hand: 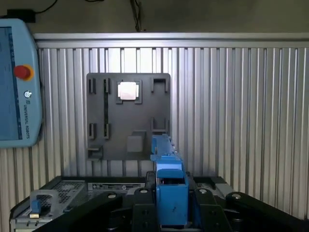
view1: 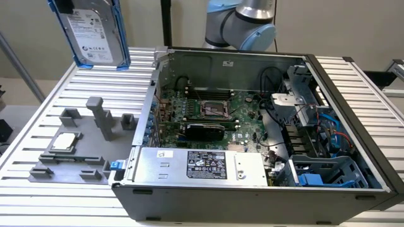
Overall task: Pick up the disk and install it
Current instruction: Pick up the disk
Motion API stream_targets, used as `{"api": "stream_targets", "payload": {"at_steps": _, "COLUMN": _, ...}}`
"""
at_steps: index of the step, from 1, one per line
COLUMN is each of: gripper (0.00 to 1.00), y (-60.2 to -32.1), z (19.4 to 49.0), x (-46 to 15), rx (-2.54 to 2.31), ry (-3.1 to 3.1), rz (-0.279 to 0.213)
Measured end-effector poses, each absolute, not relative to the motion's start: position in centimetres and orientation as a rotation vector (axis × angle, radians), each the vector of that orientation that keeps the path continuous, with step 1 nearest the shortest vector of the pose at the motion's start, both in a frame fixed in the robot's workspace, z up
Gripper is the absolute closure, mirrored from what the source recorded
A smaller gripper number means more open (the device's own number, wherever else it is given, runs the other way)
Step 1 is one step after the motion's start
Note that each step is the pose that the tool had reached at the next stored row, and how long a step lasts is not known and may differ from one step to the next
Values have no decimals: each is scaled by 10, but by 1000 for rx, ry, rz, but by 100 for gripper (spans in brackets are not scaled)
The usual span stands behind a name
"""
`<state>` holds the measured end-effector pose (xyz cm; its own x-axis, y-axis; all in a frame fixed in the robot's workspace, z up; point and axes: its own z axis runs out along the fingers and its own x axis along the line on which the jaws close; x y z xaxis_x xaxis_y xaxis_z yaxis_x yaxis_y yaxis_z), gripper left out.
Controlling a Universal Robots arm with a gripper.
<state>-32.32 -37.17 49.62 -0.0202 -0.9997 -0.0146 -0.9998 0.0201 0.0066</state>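
The disk [view1: 94, 33], a silver-grey drive with a white label in a bright blue carrier, hangs upright in the air above the far corner of the table at the exterior view's left. My gripper [view1: 63, 5] holds it from above, shut on its top edge. In the wrist view the disk [hand: 170, 164] shows edge-on as a blue strip clamped between my gripper's [hand: 171, 208] black fingers [hand: 143, 205]. It hangs well above the grey fixture plate [hand: 128, 116] and to the side of the open computer case [view1: 252, 142].
The open case holds a motherboard [view1: 208, 111], a grey labelled power-supply box [view1: 202, 164] and a blue-grey drive cage [view1: 325, 172] at the exterior view's right. The fixture plate [view1: 75, 146] carries a square CPU chip [view1: 65, 141] and upright pegs. A teach pendant [hand: 17, 82] lies on the table.
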Motion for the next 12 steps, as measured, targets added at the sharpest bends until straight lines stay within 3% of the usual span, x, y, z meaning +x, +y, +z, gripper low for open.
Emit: {"api": "stream_targets", "payload": {"at_steps": 12, "gripper": 100, "y": -385, "z": 498, "x": -269, "rx": -2193, "ry": 2238, "rz": 28}}
